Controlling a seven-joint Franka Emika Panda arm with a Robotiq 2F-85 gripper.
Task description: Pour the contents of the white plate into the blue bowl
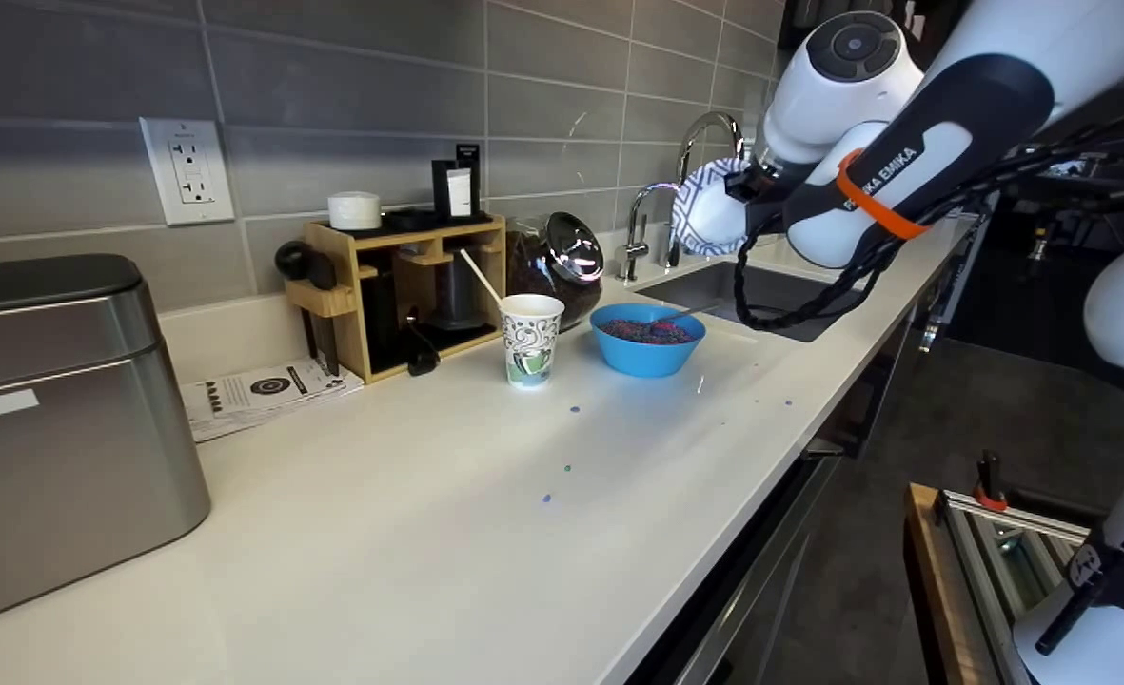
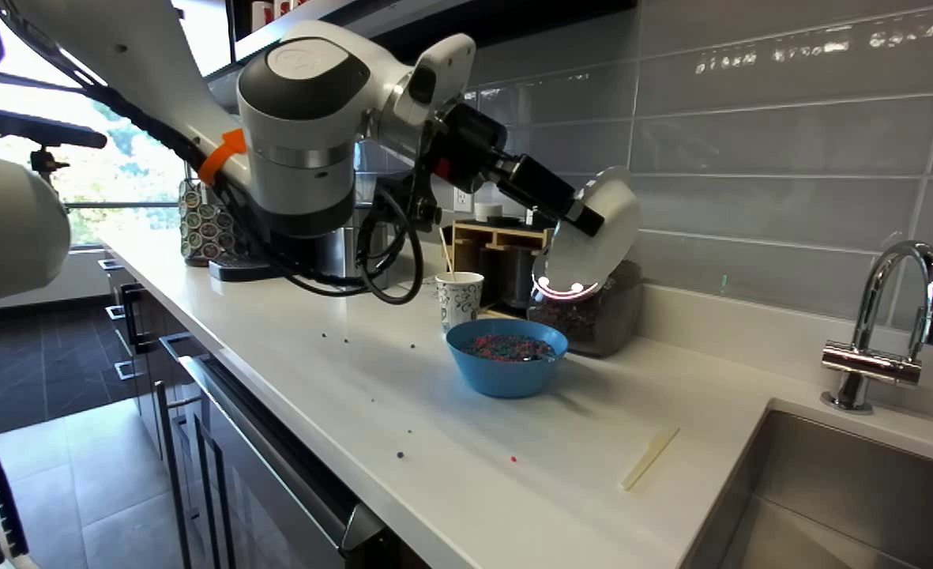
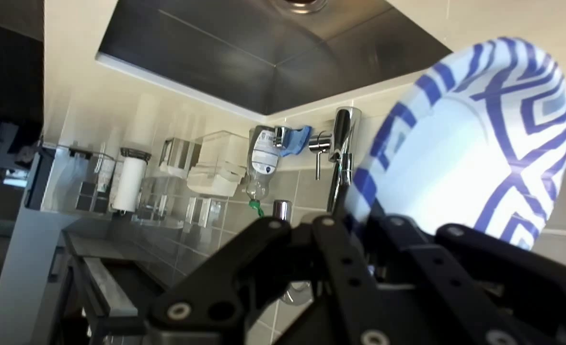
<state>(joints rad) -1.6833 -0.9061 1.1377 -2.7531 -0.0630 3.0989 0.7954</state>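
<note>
– Since the white plate (image 2: 610,239) was up off the table (image 2: 458,435), what had it?

– Gripper (image 2: 586,216) did lol, pinched nearly closed on its rim. In an exterior view the plate hung tipped way over, roughly at one o'clock from the blue bowl (image 2: 506,378).

– And the colored bits (image 2: 506,348)?

– Sitting in the bowl, few on the table. Paper cup (image 2: 460,300) stood at eleven o'clock from the bowl there, close by.

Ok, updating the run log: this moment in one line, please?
gripper: shut on white plate | white plate: raised, tipped steeply, looks empty | blue bowl: on counter, holding coloured bits | loose bits: on counter
</note>
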